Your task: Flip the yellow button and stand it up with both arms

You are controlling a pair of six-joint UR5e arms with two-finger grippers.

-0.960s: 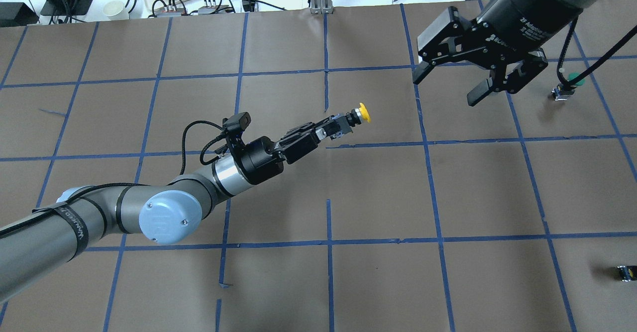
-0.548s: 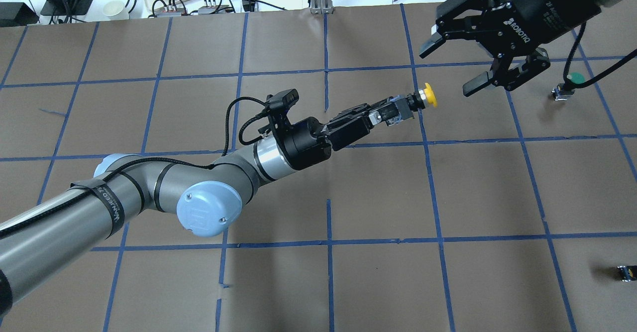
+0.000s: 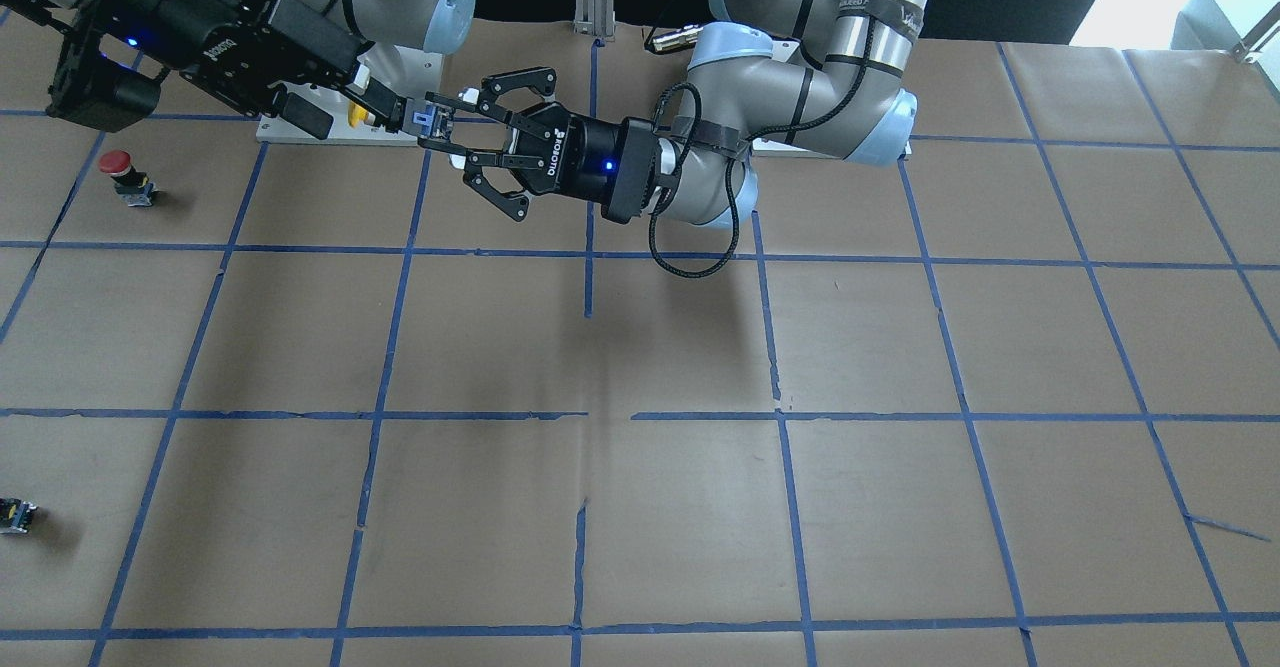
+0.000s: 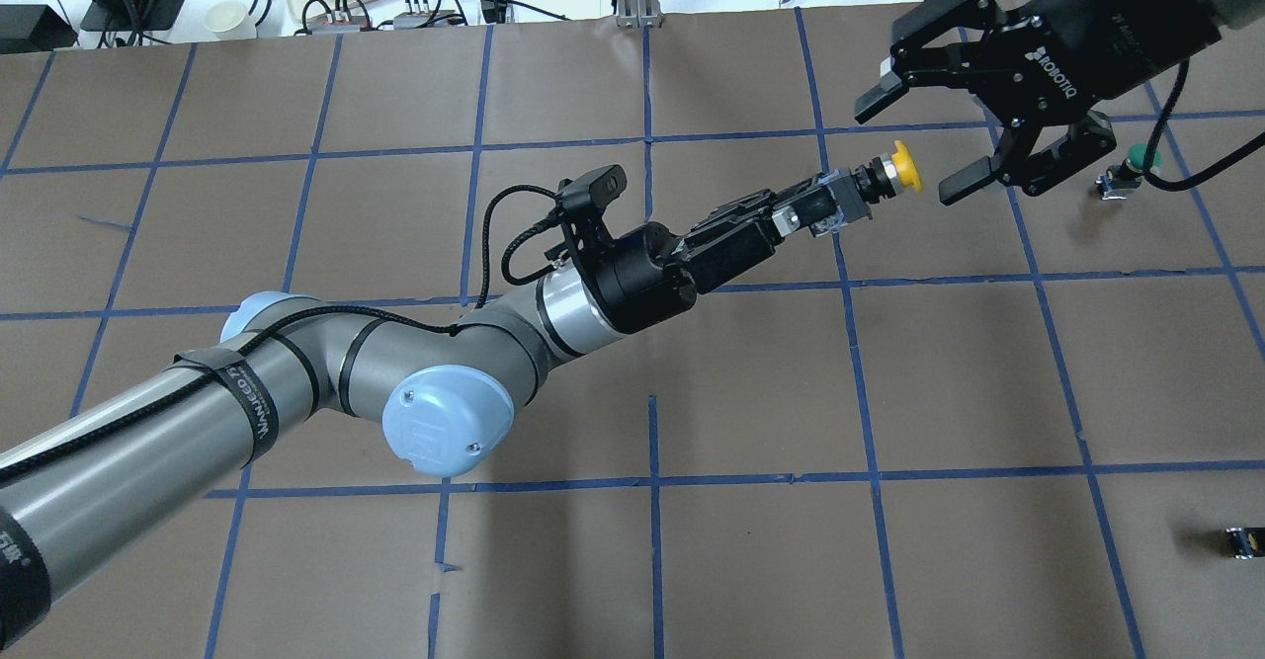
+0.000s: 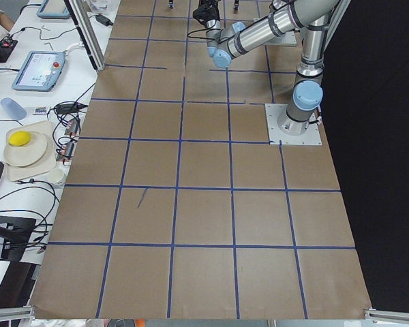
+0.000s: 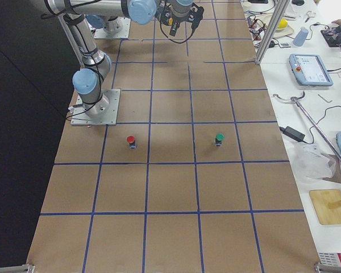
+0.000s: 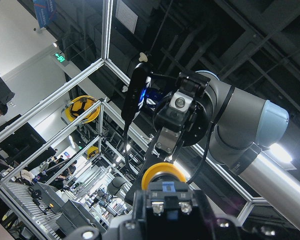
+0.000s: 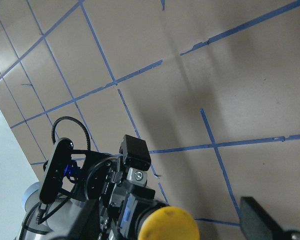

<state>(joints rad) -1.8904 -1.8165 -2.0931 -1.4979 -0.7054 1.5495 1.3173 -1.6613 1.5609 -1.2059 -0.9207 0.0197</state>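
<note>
**Mid-air handover: left holds the button, right lined up on the cap**

The left gripper (image 4: 826, 210) has its fingers clamped on the blue-grey base of the yellow button (image 4: 880, 177). The button is held off the worktop (image 4: 751, 392), lying roughly level with its cap pointing at the right arm. The right gripper (image 4: 916, 145) has its fingers spread wide. In the overhead view one is above the cap and one is below it, and neither touches. The right wrist view agrees, with the cap close in front and one finger (image 8: 262, 217) off to the side.

Step in hand, as I judge it: the transfer, roughly mid-task. The button is lifted and presented but not yet passed, flipped or stood.

Next move calls for:
- the right fingers closing on the cap or the black neck, centred so it doesn't squirt out
- the left letting go only once that grip is firm
- the right then turning the button and setting it down upright

Risk: the round cap is a poor surface to pinch. The two sets of fingers are also near each other at the base.

Around on the worktop:
- a green button (image 4: 1137, 160) stands just beyond the right gripper
- a red button (image 3: 120, 169) stands on the right arm's side

Nothing sits under the handover point. The green button is the nearest thing to avoid when setting down.
</note>
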